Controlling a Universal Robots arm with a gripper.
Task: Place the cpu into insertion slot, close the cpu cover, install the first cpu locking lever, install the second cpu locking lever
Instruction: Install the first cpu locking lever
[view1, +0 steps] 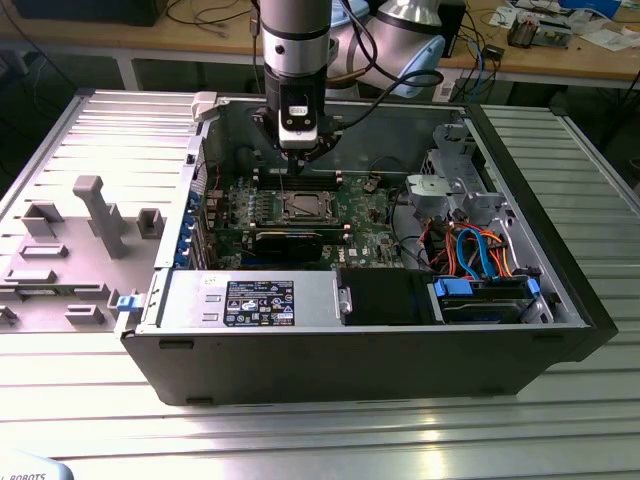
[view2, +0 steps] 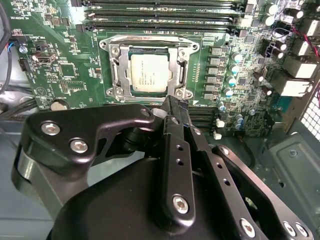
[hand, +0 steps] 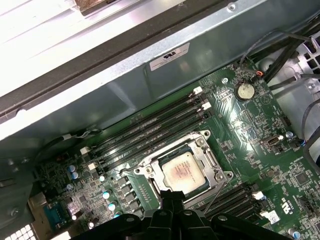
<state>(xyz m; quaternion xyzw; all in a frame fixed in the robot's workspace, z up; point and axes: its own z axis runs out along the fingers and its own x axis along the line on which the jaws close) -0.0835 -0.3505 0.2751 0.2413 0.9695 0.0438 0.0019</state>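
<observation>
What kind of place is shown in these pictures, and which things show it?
Probably a robotics lab or workshop: an open computer case lies on a ribbed metal table, a robot arm hangs over its motherboard, and wooden workbenches stand behind.

The cpu (view2: 148, 71) is topped in pale silvery-grey and framed by the silvery cpu cover (view2: 116, 65), both set against a green motherboard (view2: 65, 65) that is crossed by black memory slots (view2: 165, 15). The gripper (view2: 172, 102) is finished in matt black and studded with bright silver screw heads. Orange and blue cables (view1: 470, 250) are seen at the exterior view's right inside the dark grey computer case (view1: 400, 360), a black-and-white label (view1: 260, 302) is carried on the grey power supply, and the table (view1: 350, 430) is ribbed in silver stripes.
</observation>
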